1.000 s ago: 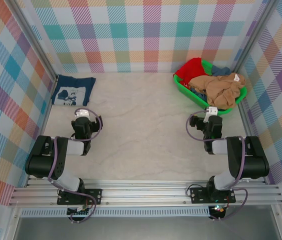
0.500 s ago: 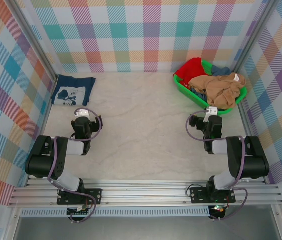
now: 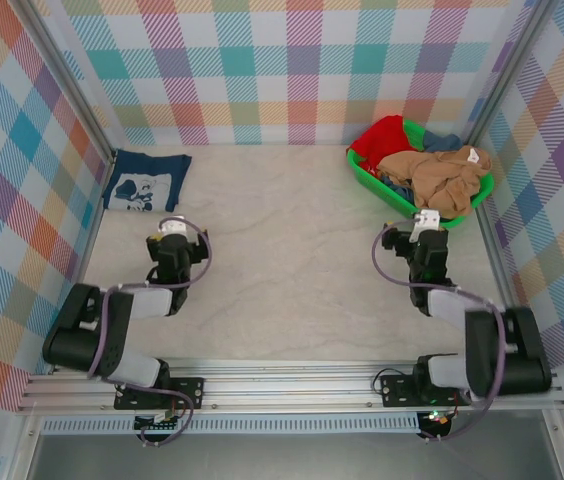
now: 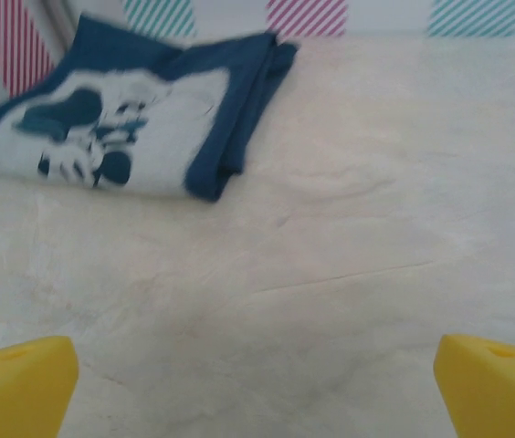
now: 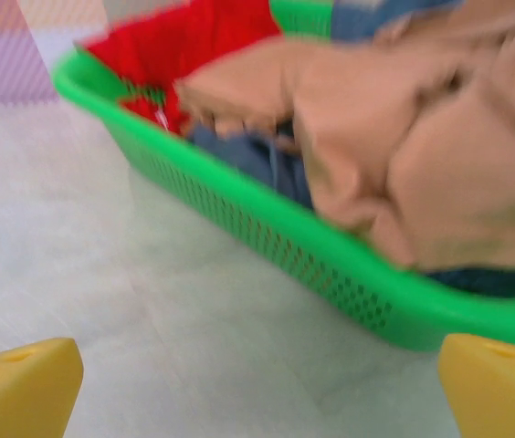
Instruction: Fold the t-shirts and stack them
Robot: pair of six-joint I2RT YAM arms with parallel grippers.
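Two tees, well apart, at opposite far corners of the counter (image 3: 292, 240).

At far left, close against the plaid wall (image 3: 22, 150): navy tee (image 3: 145, 183), folded flat, white graphic up, one folded edge bunched on its right side in the left wrist view.

Nearer than that tee and apart from it: left end effector (image 3: 169, 228), jaws spread wide, gripping nothing, yellow fingertips (image 4: 20, 383) low at either side of the wrist view with bare counter between them.

Right of centre: right end effector (image 3: 427, 222), likewise wide open and empty, close in front of the green basket (image 3: 367, 170).

At far right, inside the basket: tan tee (image 3: 442, 180), crumpled on top of the heap, staying inside the near rim; red cloth (image 3: 379, 135) toward the basket's left end; blue cloth (image 3: 444, 141) behind and beneath.
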